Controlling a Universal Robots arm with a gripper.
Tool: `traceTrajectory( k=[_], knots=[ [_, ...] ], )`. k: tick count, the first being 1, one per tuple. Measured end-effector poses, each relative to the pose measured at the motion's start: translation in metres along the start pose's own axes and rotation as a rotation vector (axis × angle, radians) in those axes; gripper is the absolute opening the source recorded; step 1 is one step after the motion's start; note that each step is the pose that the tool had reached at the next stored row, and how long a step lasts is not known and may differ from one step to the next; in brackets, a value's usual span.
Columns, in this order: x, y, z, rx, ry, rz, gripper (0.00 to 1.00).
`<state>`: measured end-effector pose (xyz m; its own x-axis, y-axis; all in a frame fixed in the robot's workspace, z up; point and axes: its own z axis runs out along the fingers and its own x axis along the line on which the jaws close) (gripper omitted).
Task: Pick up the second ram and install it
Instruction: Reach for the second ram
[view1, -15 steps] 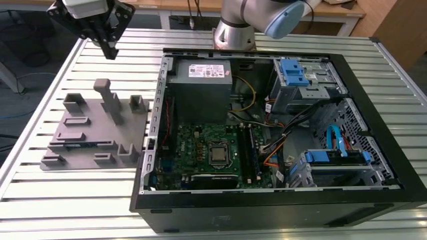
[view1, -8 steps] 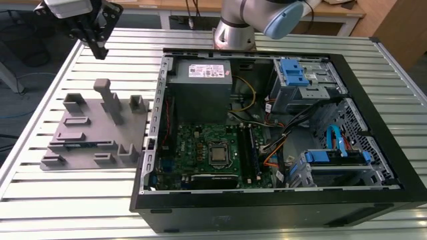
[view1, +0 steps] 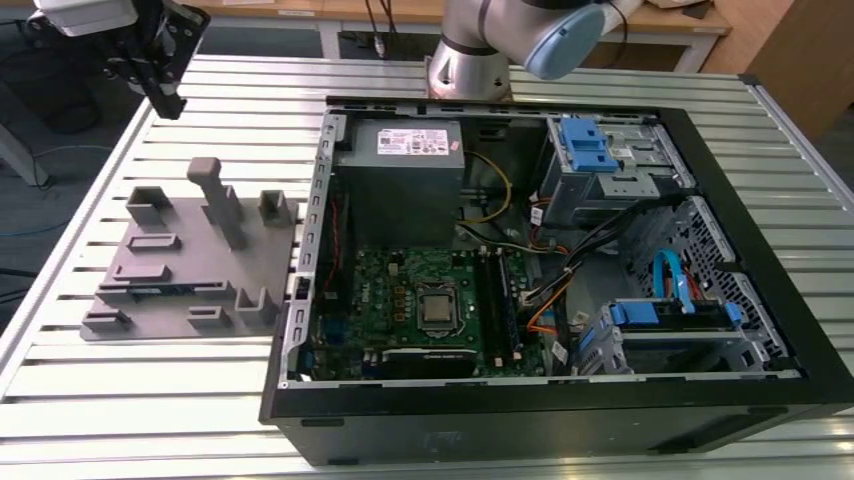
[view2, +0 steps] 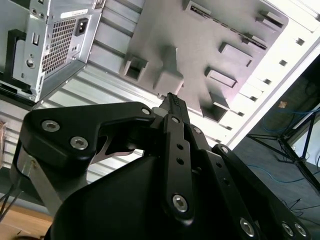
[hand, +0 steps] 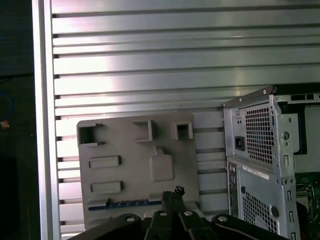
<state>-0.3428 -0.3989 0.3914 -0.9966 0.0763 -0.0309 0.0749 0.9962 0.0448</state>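
Nothing is picked yet: the black hand (view1: 170, 105), pressed together and empty, hangs in the exterior view at eleven o'clock of the grey plastic slotted block (view1: 200, 265), whose edge slot holds the second ram, a thin blue-green memory board (hand: 125, 204); the open black computer case (view1: 534, 430) stands close at its three o'clock, other sides free

The desk (view1: 134, 400) is built of ribbed, bright metal slats with a brushed sheen. The slotted block (view1: 187, 260) is moulded in matt grey plastic. The computer case (view1: 534, 430) is finished in smooth black outside, with bare, partly perforated sheet metal inside. The claw (view2: 171, 100) is matt black, studded with shiny metal screws.
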Motion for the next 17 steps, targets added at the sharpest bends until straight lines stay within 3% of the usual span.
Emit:
traceTrajectory(
  k=[17],
  knots=[
    [0.0347,-0.0028,0.0034,-0.0001,0.0,0.0,0.11]
  ],
)
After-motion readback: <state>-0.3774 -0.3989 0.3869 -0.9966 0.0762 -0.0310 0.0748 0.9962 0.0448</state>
